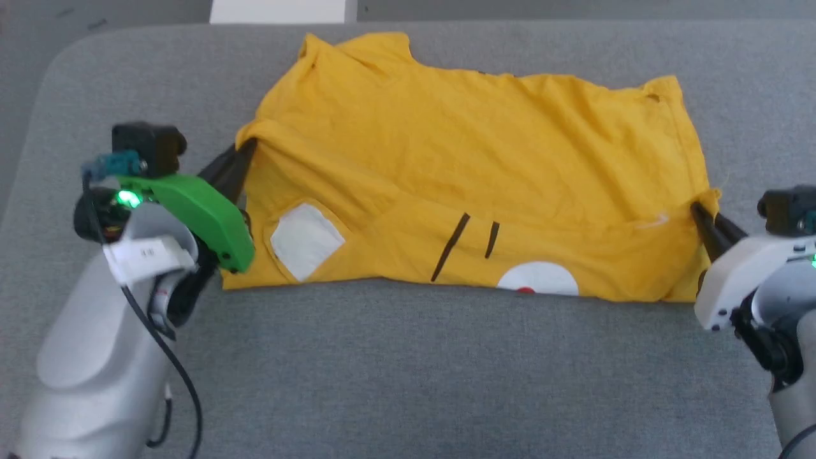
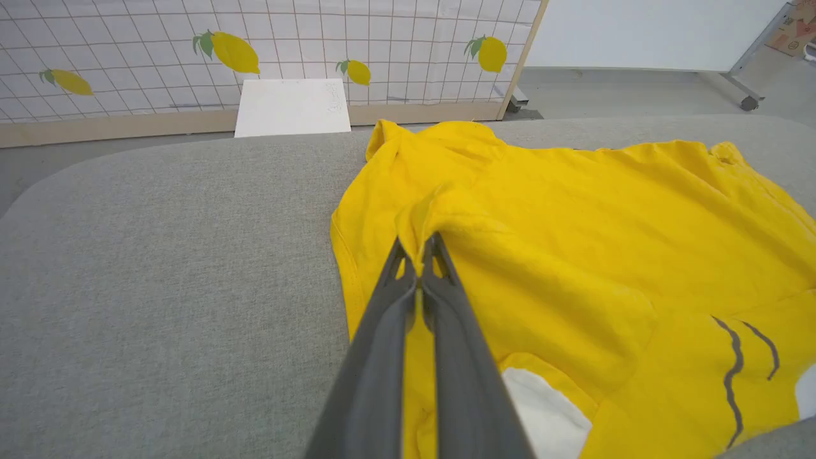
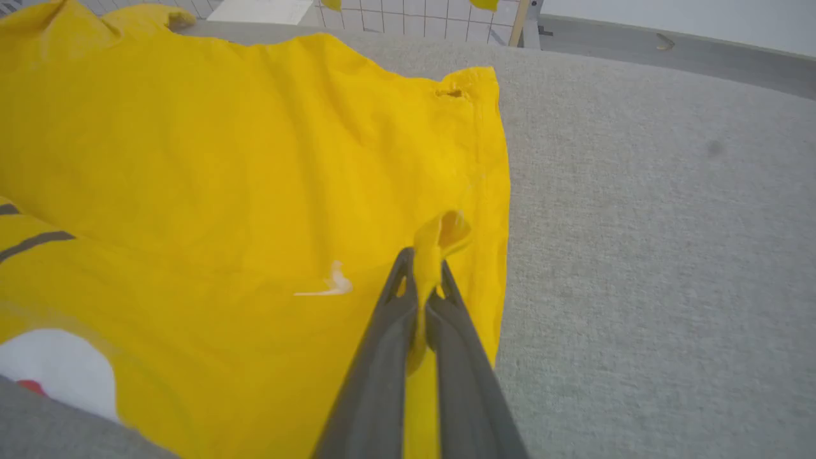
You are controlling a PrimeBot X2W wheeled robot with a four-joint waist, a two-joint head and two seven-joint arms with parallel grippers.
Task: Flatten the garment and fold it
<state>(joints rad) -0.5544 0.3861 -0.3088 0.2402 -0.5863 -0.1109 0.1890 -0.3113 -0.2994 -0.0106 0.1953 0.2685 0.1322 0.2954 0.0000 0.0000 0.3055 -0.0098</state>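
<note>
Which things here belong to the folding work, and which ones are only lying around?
Belong to the job:
- yellow T-shirt
- left end effector and right end effector, each shut on a pinch of its cloth
- grey table under it

Only around:
- white board
- lemon-patterned screen

The bright yellow T-shirt [image 1: 484, 159] is lying wrinkled and doubled over, stretching between the left gripper [image 1: 247, 148] and the right gripper [image 1: 696, 209], each pinching a side edge. White patches, black stripes and a red dot are showing along its near edge.
</note>
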